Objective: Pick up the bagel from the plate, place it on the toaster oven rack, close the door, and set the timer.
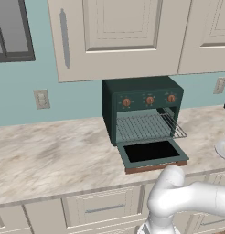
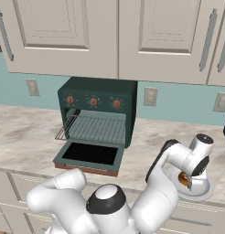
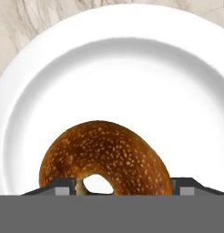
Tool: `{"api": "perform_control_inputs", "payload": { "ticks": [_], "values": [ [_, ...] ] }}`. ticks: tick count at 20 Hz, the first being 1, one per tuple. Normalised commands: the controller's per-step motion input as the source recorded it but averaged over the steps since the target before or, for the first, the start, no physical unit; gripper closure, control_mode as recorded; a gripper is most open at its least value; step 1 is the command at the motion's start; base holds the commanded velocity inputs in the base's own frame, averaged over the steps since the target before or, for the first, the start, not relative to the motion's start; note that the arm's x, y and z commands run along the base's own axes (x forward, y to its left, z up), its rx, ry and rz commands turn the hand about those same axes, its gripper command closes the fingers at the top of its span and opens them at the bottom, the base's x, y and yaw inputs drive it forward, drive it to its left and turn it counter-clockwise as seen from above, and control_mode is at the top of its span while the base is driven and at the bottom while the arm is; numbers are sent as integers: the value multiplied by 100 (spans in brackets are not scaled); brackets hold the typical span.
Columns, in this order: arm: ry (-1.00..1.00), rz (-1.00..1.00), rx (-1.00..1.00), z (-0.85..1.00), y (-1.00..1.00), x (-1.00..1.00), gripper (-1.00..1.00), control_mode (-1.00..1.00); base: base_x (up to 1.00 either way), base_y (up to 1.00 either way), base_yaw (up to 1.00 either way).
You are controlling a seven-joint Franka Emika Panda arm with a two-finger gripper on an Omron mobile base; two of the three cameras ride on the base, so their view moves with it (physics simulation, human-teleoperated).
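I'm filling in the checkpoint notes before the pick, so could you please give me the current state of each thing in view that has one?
door: open, folded down flat.
toaster oven rack: pulled partly out, bare.
bagel: lying flat on the plate, between the fingertips, not lifted.
plate: on the counter, holding the bagel.
gripper: down over the bagel, jaws either side of it; grip not clear.

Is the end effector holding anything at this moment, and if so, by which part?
Nothing held yet. The end effector is low over the bagel on the plate, fingertips on either side, not clamped.
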Motion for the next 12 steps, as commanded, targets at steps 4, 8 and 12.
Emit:
{"api": "perform_control_inputs", "payload": {
  "ticks": [4,8,12],
  "values": [
    [-14,0,0,12,0,-11,100,-100,0,0,0],
    [-26,0,2,49,0,-22,100,-100,0,0,0],
    [-10,0,2,43,0,-12,100,-100,0,0,0]
  ]
}}
